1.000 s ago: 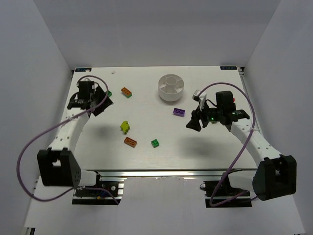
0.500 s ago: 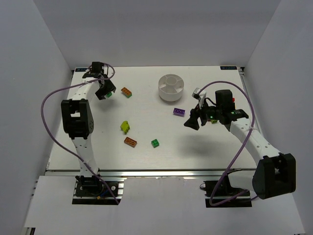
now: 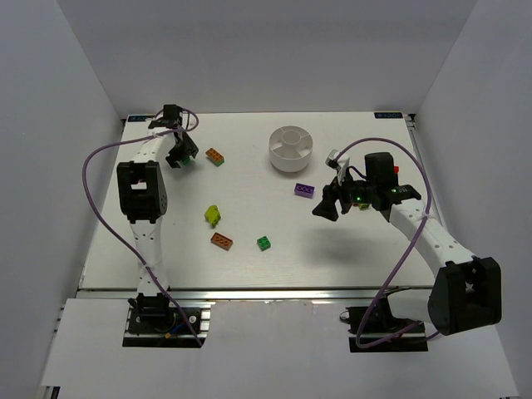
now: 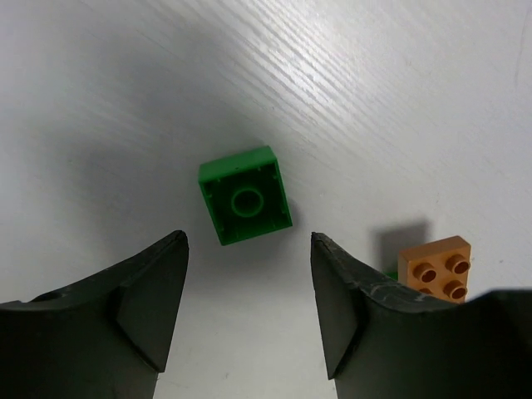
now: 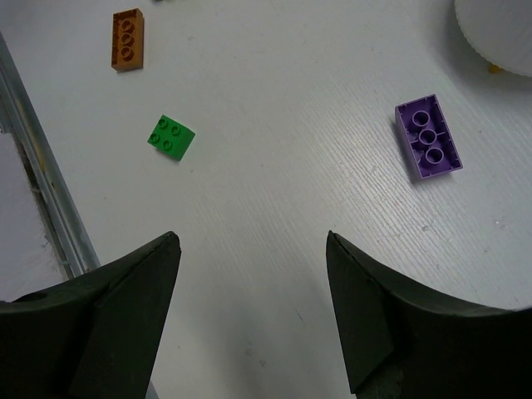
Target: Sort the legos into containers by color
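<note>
Our left hand (image 4: pixel 248 258) is spread wide with nothing between its fingers. Just ahead of the gap lies a small square green plastic brick (image 4: pixel 245 195), flat on the white surface (image 4: pixel 399 100). Its hollow underside faces up, with one round tube in the middle. Beyond the outer side of one finger sits an orange studded plastic brick (image 4: pixel 435 266); we see four studs, and the finger hides the rest.

Our right hand (image 5: pixel 251 249) is also spread and holds nothing, hovering above the surface. Ahead of it and off to one side lies a purple oblong plastic brick (image 5: pixel 427 137), underside up with three tubes in a row. Ahead on the other side is a second green brick (image 5: pixel 172 137), square and studs up. Farther off that way lies a second orange brick (image 5: pixel 127 39), long and showing three rings. The round white dish (image 5: pixel 499 33) is beyond the purple brick, near it but apart.

From above, a yellow-green brick (image 3: pixel 213 215) lies between our two hands, nearer the left.
</note>
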